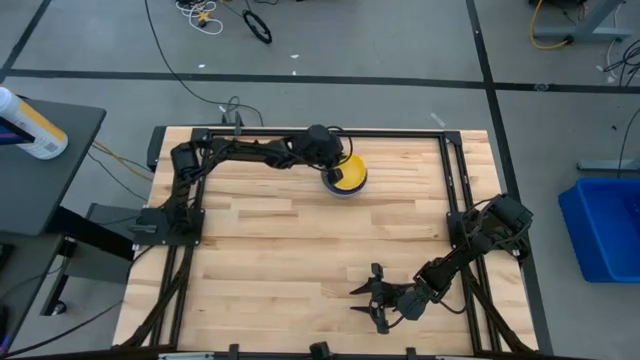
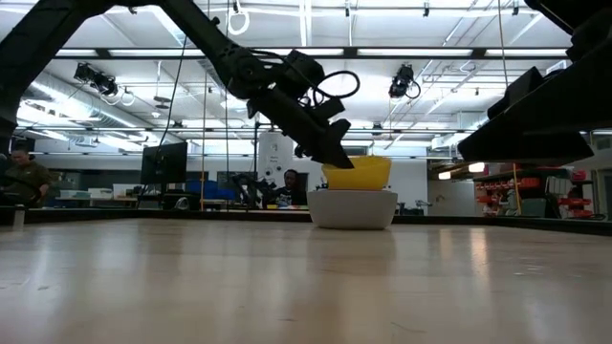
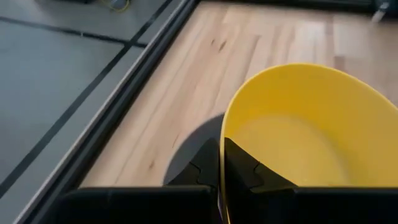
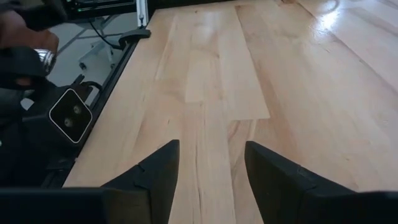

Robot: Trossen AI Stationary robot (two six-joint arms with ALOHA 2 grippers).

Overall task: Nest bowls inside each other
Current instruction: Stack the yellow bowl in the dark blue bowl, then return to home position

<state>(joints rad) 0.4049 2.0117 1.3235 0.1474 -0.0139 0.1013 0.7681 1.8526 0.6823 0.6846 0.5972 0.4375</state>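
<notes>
A yellow bowl [image 1: 350, 173] sits tilted in a pale grey bowl [image 2: 354, 208] at the table's far middle. A bluish rim [image 1: 345, 191] shows under it in the high view; which other bowls lie beneath is hidden. My left gripper [image 3: 222, 144] is shut on the yellow bowl from that bowl's left side. My right gripper [image 1: 374, 298] stands open over bare wood near the table's front edge, right of centre, with nothing between its fingers [image 4: 158, 165]. My left gripper pinches the yellow bowl's rim [image 3: 222, 132] on the side toward the table's left, one finger [image 3: 252, 171] inside the bowl and one [image 3: 202, 165] outside. The fingers slant down from the left. The bowl is tilted, its lower part inside the grey bowl.
Black frame rails [image 1: 455, 200] run along the table's sides and back. A side table with a white bottle [image 1: 30, 125] stands off the left, a blue bin [image 1: 605, 225] off the right. Bare wood lies between the bowls and my right gripper.
</notes>
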